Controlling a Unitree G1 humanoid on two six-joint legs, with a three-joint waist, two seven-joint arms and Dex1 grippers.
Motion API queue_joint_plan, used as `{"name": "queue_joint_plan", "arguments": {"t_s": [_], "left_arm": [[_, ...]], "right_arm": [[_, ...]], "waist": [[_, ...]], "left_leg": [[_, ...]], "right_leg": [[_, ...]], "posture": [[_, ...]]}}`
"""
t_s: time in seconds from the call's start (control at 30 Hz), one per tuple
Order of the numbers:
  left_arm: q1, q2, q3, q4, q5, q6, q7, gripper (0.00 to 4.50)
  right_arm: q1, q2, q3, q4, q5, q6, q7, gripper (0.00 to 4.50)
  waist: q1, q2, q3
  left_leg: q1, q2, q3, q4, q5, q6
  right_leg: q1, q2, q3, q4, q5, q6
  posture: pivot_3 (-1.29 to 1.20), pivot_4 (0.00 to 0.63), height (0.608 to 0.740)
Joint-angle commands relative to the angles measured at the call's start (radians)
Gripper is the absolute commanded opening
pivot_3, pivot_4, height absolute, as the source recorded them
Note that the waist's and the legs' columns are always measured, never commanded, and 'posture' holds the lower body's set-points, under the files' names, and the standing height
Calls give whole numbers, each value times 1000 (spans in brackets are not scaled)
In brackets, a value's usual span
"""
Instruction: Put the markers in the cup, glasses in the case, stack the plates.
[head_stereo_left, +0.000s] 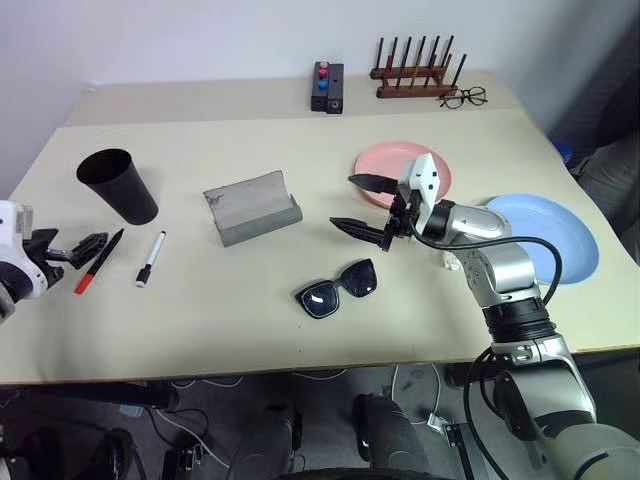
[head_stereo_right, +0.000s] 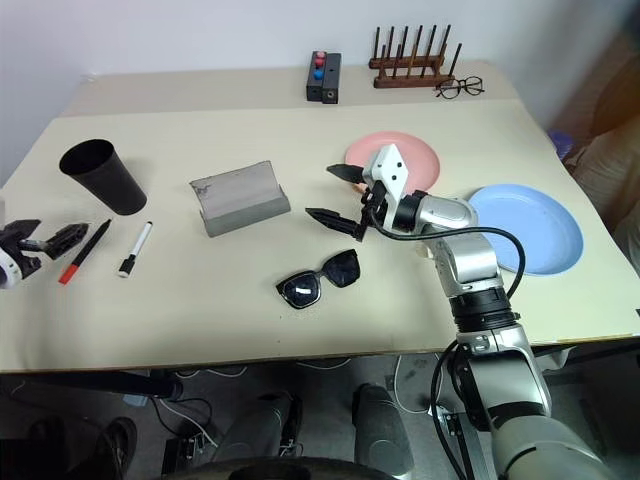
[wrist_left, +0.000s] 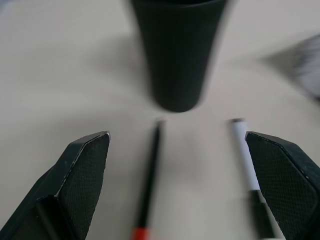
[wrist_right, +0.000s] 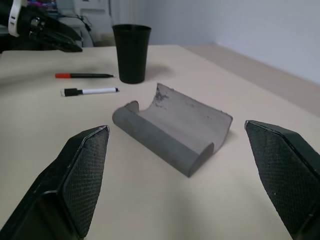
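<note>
Right gripper (head_stereo_left: 362, 204) hangs above the table (head_stereo_left: 200, 320) with its jaws spread wide and nothing between them, pointing toward the case (head_stereo_left: 252, 209), which lies a short way off on the gripper's cup-ward side. The case is open, lid standing up behind the tray, nothing inside. Sunglasses (head_stereo_left: 337, 287) lie folded on the table nearer the front edge than the case, off its right end and just in front of the right gripper, apart from it. Pink plate (head_stereo_left: 381, 162) sits behind the right gripper, on the far side from the case; blue plate (head_stereo_left: 555, 232) lies separately beyond the right forearm, farther still from the case, not stacked. Left gripper (head_stereo_left: 68, 249) is at the table's left edge, jaws wide and holding nothing, aimed at the cup and markers. Black marker with red end (head_stereo_left: 99, 261) lies just beside the left fingertips; whether it touches them cannot be told. White marker with black cap (head_stereo_left: 151, 258) lies next to it on the side toward the case, roughly parallel, apart. Cup (head_stereo_left: 118, 185) stands upright behind both markers, left of the case, with no markers in it. Beyond the case at the table's back: a black block with red and blue knobs (head_stereo_left: 327, 86), a wooden peg rack (head_stereo_left: 415, 70), and clear spectacles (head_stereo_left: 463, 97).
</note>
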Motion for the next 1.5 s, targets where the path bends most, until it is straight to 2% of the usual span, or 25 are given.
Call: {"name": "queue_joint_plan", "arguments": {"t_s": [0.03, 0.33, 0.67, 0.87, 0.97, 1.2, 1.23, 1.5], "left_arm": [[-89, 52, -80, 74, 54, 2, -29, 4500], [-383, 104, -358, 415, 221, -17, -171, 4500], [-523, 86, -421, 672, 315, -104, -210, 4500], [-578, 64, -455, 762, 352, -92, -256, 4500], [-600, 56, -472, 791, 366, -54, -278, 3660], [-596, 58, -474, 802, 385, -14, -290, 204], [-591, 64, -474, 797, 386, -5, -296, 46], [-519, 135, -474, 692, 380, 106, -370, 46]], "right_arm": [[-5, 8, -7, -67, 6, 1, -17, 4444], [59, 1, -21, -129, -1, -7, -54, 4444], [113, -33, -39, -189, 5, 4, -78, 4444], [114, -42, -32, -194, 1, 1, -77, 4444], [109, -43, -30, -193, 0, -1, -76, 4500], [108, -47, -32, -188, -2, -8, -74, 4500], [108, -47, -32, -188, -1, -8, -73, 4500], [98, -44, -29, -171, -3, -20, -67, 4500]], "waist": [[3, 0, 0], [-3, -1, 0], [-2, -1, -1], [-2, -1, -1], [-2, -1, -1], [-4, -1, -1], [-4, -1, -1], [-9, -1, -1]], "left_leg": [[0, 0, 0, 0, 0, 0], [-1, -1, 0, 0, 1, -2], [-2, -1, 1, 0, 1, -1], [-2, -1, 1, 0, 1, -1], [-2, -1, 1, 1, 1, -1], [-2, -1, 1, 1, 1, -1], [-2, -1, 1, 1, 1, -1], [-2, -1, 1, 1, 1, -1]], "right_leg": [[0, 0, 0, 0, 0, 0], [-2, 0, 0, 1, 0, 0], [-3, 0, 0, 2, 0, 0], [-3, 0, 0, 2, 0, 0], [-3, 0, 0, 2, 0, 0], [-3, 0, 0, 3, 0, 0], [-3, 0, 0, 3, 0, 0], [-4, 0, 0, 3, 0, 0]], "posture": [[0, 150, 740], [0, 150, 740], [0, 150, 740], [0, 150, 740], [0, 150, 740], [0, 150, 740], [0, 150, 740], [0, 150, 740]]}}
